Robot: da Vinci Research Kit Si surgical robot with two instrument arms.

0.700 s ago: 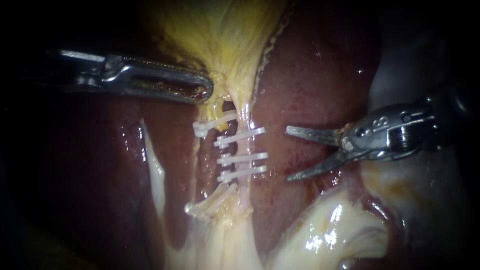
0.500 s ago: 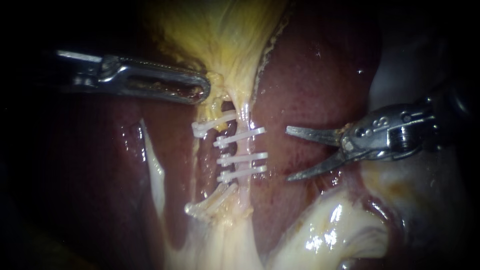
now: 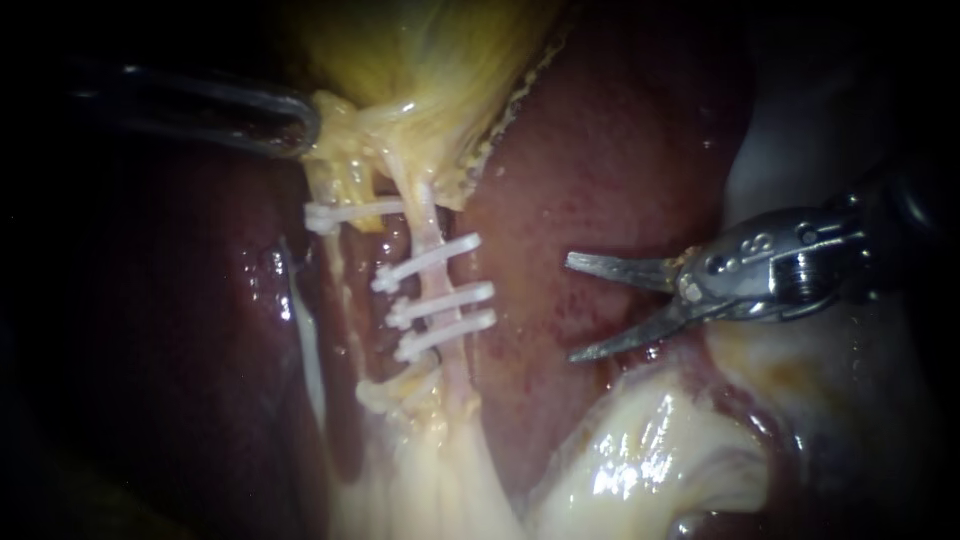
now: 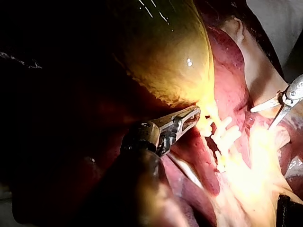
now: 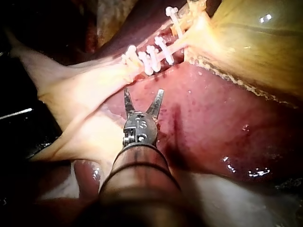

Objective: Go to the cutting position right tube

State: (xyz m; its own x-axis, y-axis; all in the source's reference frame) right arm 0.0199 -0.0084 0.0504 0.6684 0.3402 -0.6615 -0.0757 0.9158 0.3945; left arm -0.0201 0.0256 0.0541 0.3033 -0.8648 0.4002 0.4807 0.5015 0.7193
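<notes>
Most of the field is filled by the dark red liver [image 3: 600, 170], with the yellow gallbladder [image 3: 430, 50] seen above it. The left instrument [image 3: 295, 122] is brought in from the left. Its hand is closed on yellow tissue [image 3: 345, 120] at the gallbladder's lower end, jaws together on it. The right instrument [image 3: 572, 310] is held over the liver, its hand spread wide, jaws well apart with nothing between them. The right tube [image 3: 428, 225] is seen between the two instruments. It is stretched from the gripped tissue down the middle, near the open jaws but not touched by them. Three white clips [image 3: 440, 305] are set across it. A fourth clip [image 3: 350, 213] is seen just to its left.
</notes>
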